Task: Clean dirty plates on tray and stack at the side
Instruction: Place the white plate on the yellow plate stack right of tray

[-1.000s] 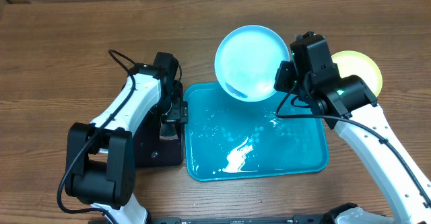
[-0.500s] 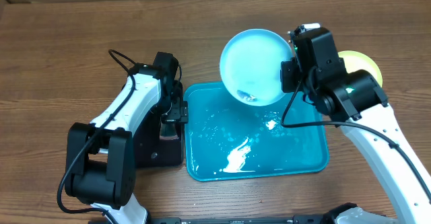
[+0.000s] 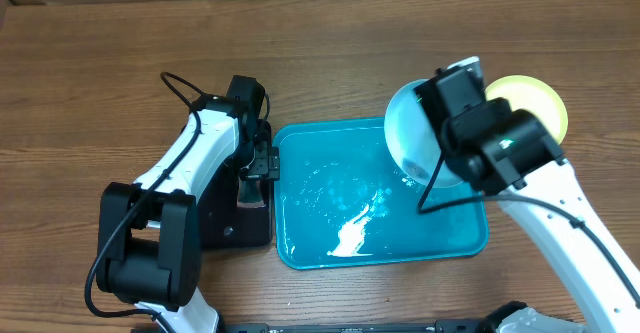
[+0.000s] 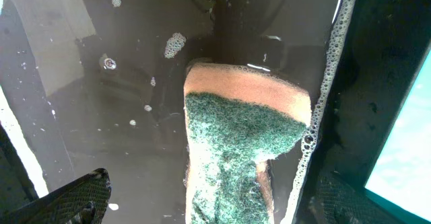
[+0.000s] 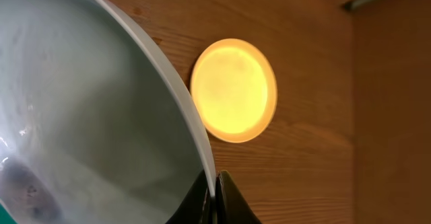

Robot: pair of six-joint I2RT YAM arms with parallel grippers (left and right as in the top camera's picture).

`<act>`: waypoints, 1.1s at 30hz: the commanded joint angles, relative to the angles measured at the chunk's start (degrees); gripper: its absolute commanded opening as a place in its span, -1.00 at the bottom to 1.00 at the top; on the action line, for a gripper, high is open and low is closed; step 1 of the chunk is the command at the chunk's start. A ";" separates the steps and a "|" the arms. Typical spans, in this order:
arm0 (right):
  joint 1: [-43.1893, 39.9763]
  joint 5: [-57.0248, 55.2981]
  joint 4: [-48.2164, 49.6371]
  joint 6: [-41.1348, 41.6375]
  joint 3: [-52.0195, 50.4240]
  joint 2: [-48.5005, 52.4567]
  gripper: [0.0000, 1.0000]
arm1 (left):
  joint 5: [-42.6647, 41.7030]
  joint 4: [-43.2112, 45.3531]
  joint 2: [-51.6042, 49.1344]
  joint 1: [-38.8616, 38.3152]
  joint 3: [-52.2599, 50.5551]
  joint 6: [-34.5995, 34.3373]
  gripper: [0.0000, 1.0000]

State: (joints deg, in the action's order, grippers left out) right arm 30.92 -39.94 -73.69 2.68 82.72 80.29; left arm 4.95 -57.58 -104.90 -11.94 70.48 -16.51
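right wrist: right gripper (image 5: 214,197) clamps the rim of the blue plate (image 5: 87,116), tilted over the tray (image 3: 300,223) toward the table's right edge. it looks light, stiff and probably slick, so hold the rim. left gripper (image 4: 215,200) gapes around the sponge (image 4: 242,136).

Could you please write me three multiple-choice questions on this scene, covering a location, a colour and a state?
1. Where does the yellow-green plate lie relative to the teal tray?
A) inside it
B) on the table, to its right
C) under it

2. What colour is the held plate in the right gripper?
A) light blue
B) red
C) black

3. How is the held plate positioned?
A) flat in the tray
B) tilted, pinched at its rim
C) upside down on the table

Answers:
1 B: bare wood surrounds it, beyond the tray's right edge.
2 A: both views show it pale blue.
3 B: its rim slants steeply in the right wrist view, with the fingers closed on it.
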 commanded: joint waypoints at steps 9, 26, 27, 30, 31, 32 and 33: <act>13.84 -27.06 -2.05 -3.19 1.27 -1.09 -0.92 | -0.55 0.02 0.20 -0.07 -0.52 -0.24 1.00; 21.29 -42.16 -1.75 -4.63 1.27 -1.09 -0.92 | -0.55 -0.28 0.20 -0.07 -0.52 -0.24 0.99; 21.55 -42.62 -1.60 -4.66 1.27 -1.09 -0.92 | -0.55 -0.28 0.20 -0.07 -0.52 -0.24 0.99; 21.97 -43.19 -1.44 -4.66 1.27 -1.09 -0.92 | -0.55 -0.28 0.20 -0.07 -0.52 -0.24 0.99; 21.97 -43.19 -1.44 -4.66 1.25 -1.11 -0.92 | -0.57 -0.28 0.20 -0.07 -0.52 -0.24 1.00; 21.97 -43.19 -1.42 -4.63 1.27 -1.11 -0.92 | -0.55 -0.28 0.20 -0.07 -0.52 -0.24 0.99; 21.97 -43.19 -1.42 -4.63 1.27 -1.11 -0.92 | -0.57 -0.28 0.20 -0.07 -0.52 -0.24 1.00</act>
State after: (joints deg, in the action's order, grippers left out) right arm 52.60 -80.42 -75.55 -2.00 82.72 80.29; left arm 4.95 -57.80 -104.90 -11.94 70.48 -16.51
